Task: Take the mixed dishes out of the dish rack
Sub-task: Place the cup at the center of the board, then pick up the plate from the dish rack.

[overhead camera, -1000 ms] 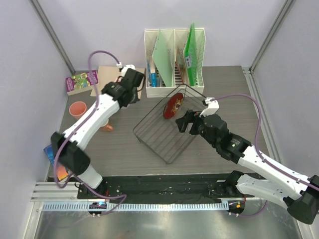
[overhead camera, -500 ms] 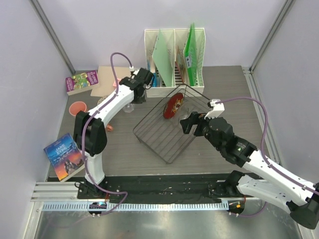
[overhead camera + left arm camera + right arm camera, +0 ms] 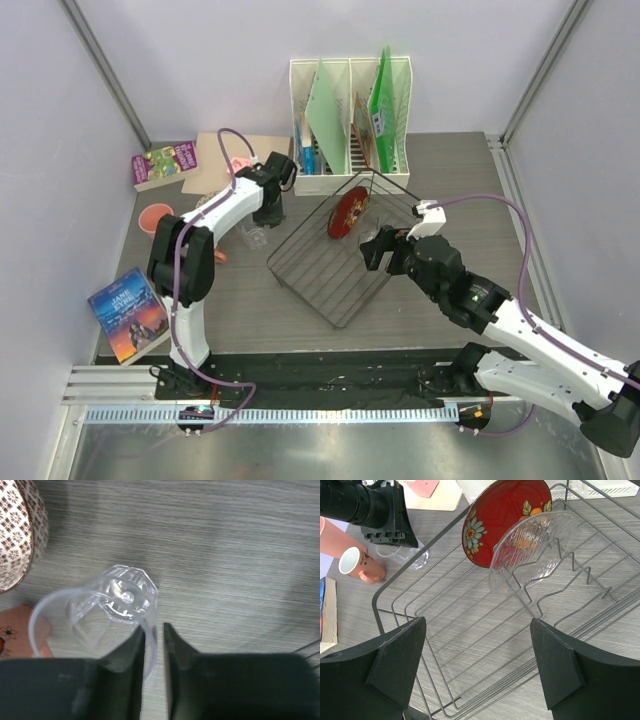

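Observation:
The black wire dish rack sits mid-table. In it the red flowered plate stands upright, also in the right wrist view, with a clear textured plate leaning beside it. My left gripper is starting to open at the rim of the clear glass, low over the table left of the rack. A small pink cup stands upright beside the larger pink cup. My right gripper is open wide and empty above the rack.
A white file holder stands behind the rack. A round brown-and-white patterned thing is close to the glass. Books lie at the back left and front left. A beige board lies at the back.
My left gripper has come down with the glass to the table left of the rack. The right arm has barely moved.

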Action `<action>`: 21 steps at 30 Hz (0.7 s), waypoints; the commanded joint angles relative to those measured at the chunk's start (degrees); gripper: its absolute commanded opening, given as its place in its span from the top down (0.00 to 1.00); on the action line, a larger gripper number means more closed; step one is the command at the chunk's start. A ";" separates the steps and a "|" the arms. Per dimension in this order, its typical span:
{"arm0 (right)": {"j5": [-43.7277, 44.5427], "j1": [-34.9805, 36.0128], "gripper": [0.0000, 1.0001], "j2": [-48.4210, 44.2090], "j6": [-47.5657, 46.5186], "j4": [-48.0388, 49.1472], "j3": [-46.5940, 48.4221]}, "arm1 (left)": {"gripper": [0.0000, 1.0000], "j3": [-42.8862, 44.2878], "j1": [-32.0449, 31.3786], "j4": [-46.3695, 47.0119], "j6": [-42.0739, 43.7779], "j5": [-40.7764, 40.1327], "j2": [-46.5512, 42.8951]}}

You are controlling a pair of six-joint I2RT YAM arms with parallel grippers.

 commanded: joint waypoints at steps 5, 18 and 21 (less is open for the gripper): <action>0.73 -0.05 0.10 0.57 -0.64 1.04 0.36 | 0.33 -0.46 -0.19 2.29 0.20 0.29 -3.98; 3.98 -0.05 0.08 1.01 -2.31 0.78 1.59 | 0.17 8.44 -3.87 -2.03 3.97 -14.21 -19.52; 5.30 -0.05 0.05 1.18 -2.66 0.87 1.68 | 0.17 2.82 -10.02 6.84 10.12 -13.69 -26.03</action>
